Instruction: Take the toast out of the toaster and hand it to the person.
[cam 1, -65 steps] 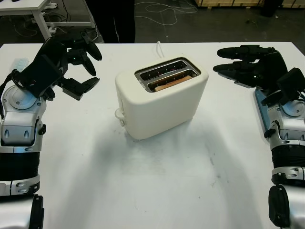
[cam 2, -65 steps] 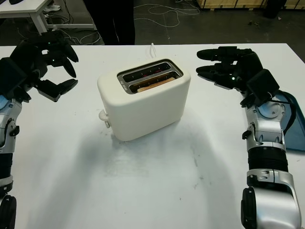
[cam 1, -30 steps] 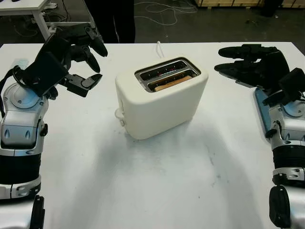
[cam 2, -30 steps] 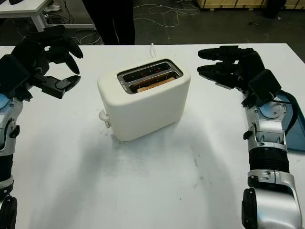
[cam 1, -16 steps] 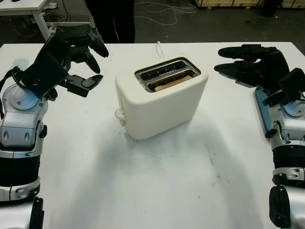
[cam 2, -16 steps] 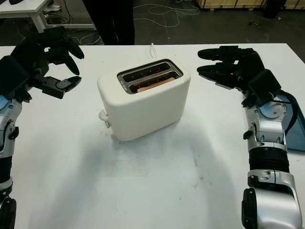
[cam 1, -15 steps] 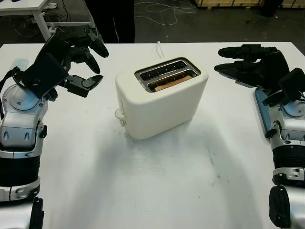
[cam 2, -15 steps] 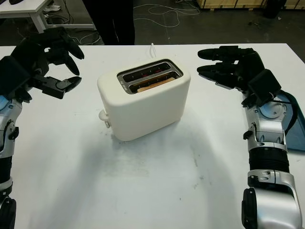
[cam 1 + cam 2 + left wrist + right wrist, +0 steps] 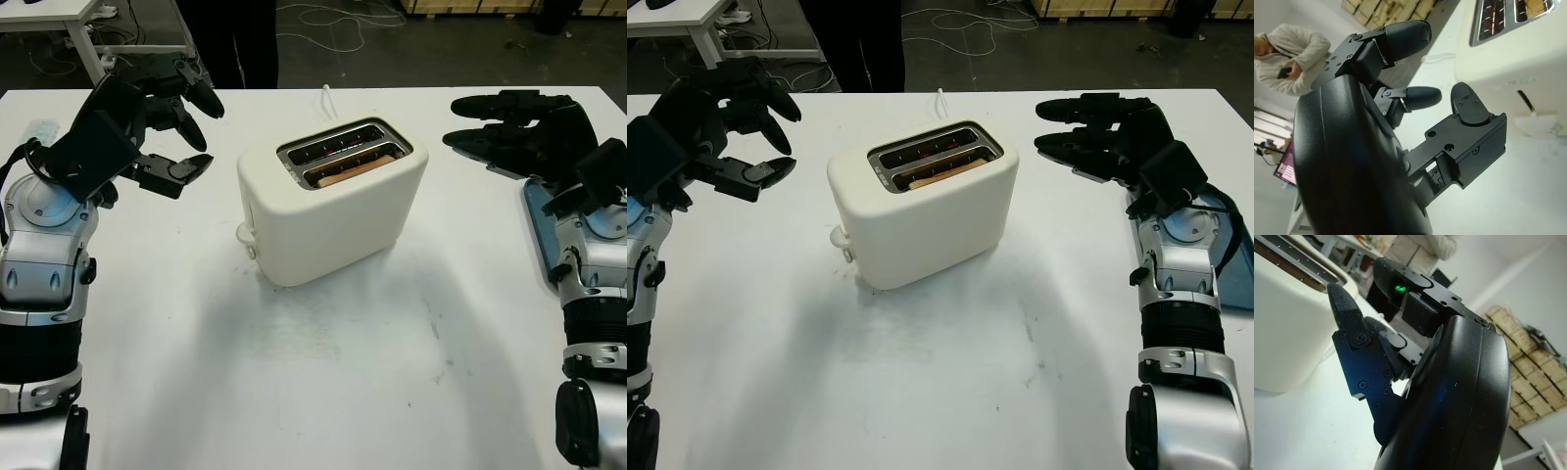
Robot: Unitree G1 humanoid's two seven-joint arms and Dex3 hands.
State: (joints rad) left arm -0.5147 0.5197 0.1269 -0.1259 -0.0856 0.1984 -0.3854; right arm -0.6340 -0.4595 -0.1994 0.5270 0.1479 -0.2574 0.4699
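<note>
A cream toaster [image 9: 331,201] is sitting mid-tabletop [image 9: 323,382], a slice of toast [image 9: 355,169] lying sunk in its nearer slot. The left hand [image 9: 157,122] is hovering off to the toaster's left, the right hand [image 9: 514,132] off to its right — the left nearly closed, the right open, both holding nothing, neither touching the toaster.

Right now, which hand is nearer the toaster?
Right, narrowly. The right hand hovers open just off the toaster's right end; the left hand hovers nearly closed farther off its left end.
</note>
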